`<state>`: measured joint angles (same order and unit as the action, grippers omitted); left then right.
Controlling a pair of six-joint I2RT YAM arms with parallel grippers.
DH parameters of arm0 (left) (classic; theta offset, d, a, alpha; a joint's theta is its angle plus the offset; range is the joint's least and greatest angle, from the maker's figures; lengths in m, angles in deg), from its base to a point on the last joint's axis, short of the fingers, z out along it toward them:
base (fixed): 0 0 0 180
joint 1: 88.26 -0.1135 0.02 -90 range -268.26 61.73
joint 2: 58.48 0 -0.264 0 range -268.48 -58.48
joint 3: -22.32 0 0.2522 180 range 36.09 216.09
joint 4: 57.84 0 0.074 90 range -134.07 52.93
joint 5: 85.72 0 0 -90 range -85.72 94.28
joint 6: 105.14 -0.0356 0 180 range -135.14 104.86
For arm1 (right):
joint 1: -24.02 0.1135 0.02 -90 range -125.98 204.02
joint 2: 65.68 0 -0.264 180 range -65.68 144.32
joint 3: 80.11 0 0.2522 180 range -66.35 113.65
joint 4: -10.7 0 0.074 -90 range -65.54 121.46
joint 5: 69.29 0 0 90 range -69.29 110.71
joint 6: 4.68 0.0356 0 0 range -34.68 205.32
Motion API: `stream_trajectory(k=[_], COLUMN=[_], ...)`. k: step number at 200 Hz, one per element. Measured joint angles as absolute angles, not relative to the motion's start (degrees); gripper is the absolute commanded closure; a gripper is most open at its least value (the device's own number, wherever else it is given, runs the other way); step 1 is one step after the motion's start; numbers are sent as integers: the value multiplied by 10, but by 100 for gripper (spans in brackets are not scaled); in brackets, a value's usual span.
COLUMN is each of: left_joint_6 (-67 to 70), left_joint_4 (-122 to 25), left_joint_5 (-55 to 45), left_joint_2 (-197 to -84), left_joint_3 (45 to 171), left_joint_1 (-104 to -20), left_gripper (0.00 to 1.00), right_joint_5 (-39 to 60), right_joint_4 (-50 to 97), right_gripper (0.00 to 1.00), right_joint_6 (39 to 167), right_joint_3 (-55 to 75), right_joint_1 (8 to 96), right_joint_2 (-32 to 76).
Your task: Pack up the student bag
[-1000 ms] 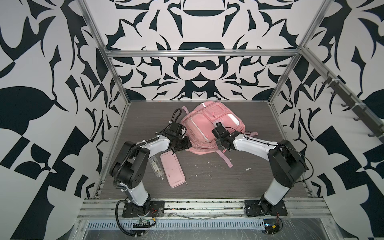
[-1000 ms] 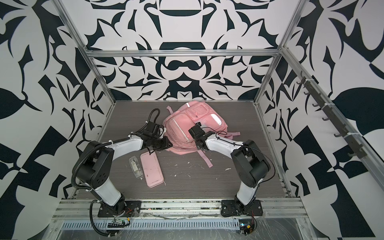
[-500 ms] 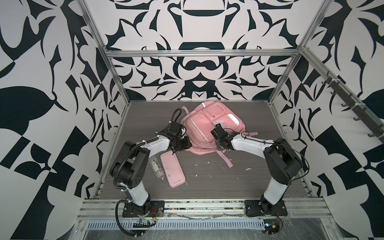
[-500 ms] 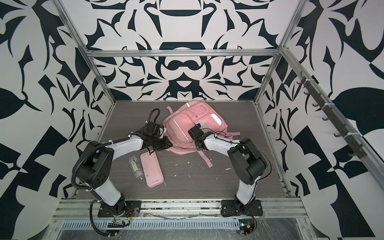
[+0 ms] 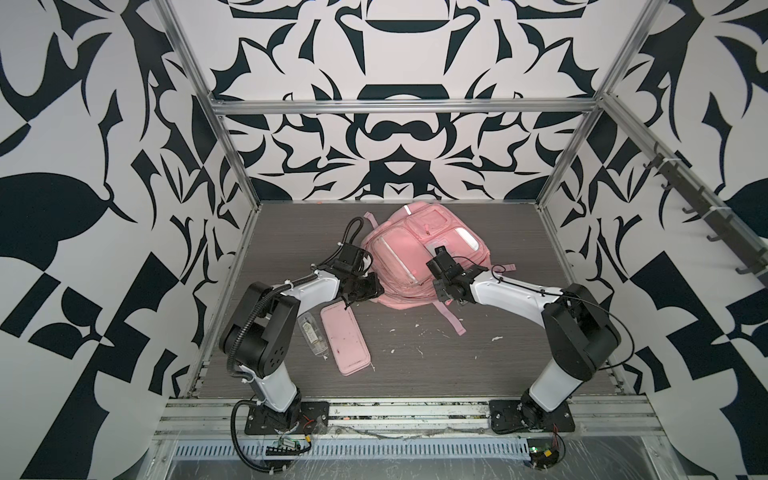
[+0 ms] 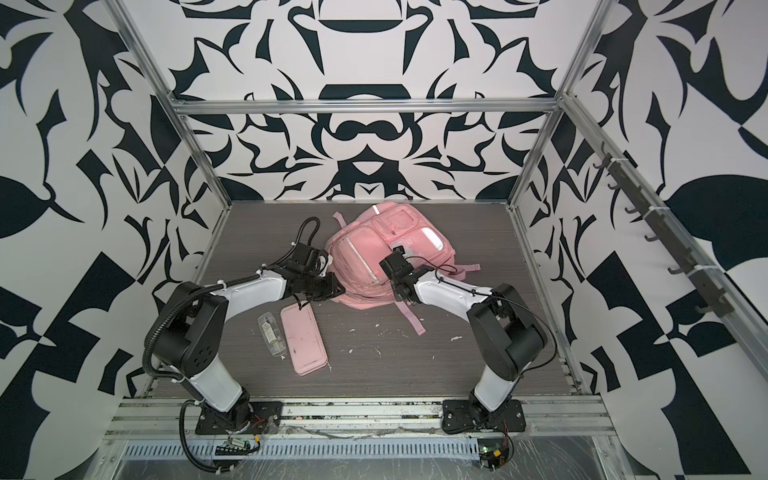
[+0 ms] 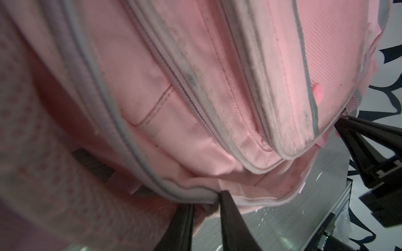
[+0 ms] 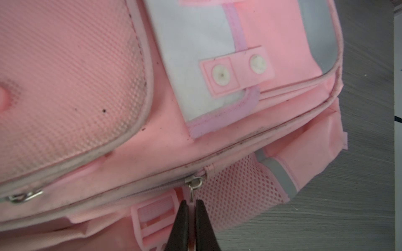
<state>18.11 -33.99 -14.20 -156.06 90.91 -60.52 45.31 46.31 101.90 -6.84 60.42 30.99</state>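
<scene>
The student bag [image 5: 409,253] [image 6: 374,253], a pink backpack, lies front-up at the middle back of the table in both top views. My left gripper [image 5: 368,291] [image 7: 205,203] sits at the bag's near left corner, partly open around its grey-piped edge [image 7: 191,193], with fabric bunched between the fingers. Over the bag's near right side, my right gripper [image 5: 436,270] [image 8: 190,203] is shut on a metal zipper pull [image 8: 191,193]. The pull hangs from a slider next to the mesh side pocket [image 8: 237,191]. That zipper looks closed.
A flat pink pencil case [image 5: 345,336] [image 6: 303,338] lies on the table in front of the left gripper, with a small clear bottle [image 5: 313,334] beside it on the left. A pink strap [image 5: 451,318] trails from the bag toward the front. White scraps litter the floor.
My right gripper has narrowed from slightly open to shut on the zipper pull, and its arm has shifted a little to the right. The left arm and the bag look unmoved.
</scene>
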Motion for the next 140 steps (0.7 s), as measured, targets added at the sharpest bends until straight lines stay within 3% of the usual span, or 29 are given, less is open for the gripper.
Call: stream_trajectory(k=[140], left_joint_6=[181], left_joint_4=[-341], left_joint_5=[-144], left_joint_2=[-1560], left_joint_3=[908], left_joint_1=[-606], left_gripper=[75], right_joint_5=[378], right_joint_4=[361], right_gripper=[90], right_joint_6=[1047], right_joint_3=[-134], right_joint_1=[567], right_joint_2=[299])
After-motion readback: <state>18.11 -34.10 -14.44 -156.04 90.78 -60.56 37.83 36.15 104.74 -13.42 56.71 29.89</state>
